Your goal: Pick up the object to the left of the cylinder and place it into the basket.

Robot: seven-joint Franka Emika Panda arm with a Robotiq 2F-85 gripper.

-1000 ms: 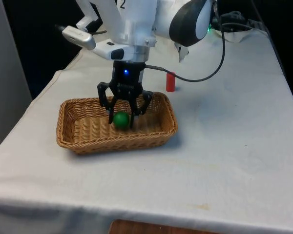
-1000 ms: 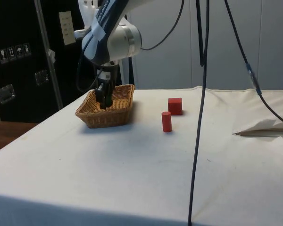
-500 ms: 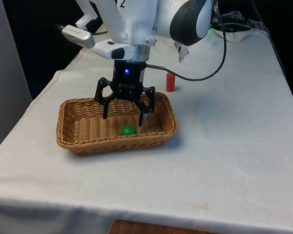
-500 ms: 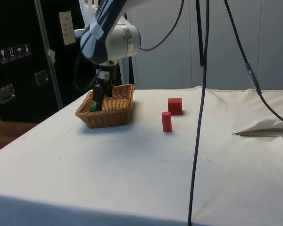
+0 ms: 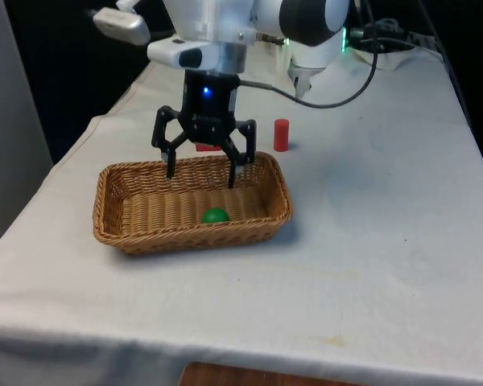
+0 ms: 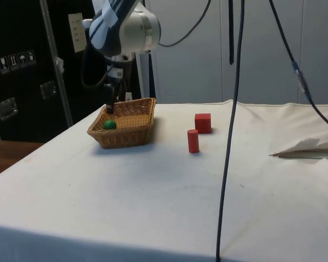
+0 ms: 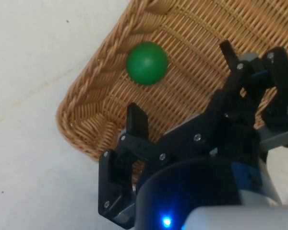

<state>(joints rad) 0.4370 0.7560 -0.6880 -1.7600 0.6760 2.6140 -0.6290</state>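
A green ball (image 5: 215, 215) (image 6: 110, 124) (image 7: 147, 63) lies on the floor of the wicker basket (image 5: 113, 181) (image 6: 132, 134) (image 7: 101, 76), against its near wall in the front view. My gripper (image 5: 201, 174) (image 6: 110, 109) (image 7: 180, 81) hangs open above the basket's back half, well clear of the ball, with nothing between its fingers. The red cylinder (image 5: 282, 134) (image 6: 193, 141) stands upright on the cloth behind the basket, toward the front view's right.
A red cube (image 6: 203, 123) (image 5: 208, 146) sits on the cloth beyond the basket, partly hidden by the gripper in the front view. A black cable (image 5: 338, 100) trails from the arm over the table. Another cable (image 6: 229, 136) hangs down in the side view.
The fingers opened and dropped the green ball into the basket, where it now rests. The gripper then rose straight up above the basket's rim.
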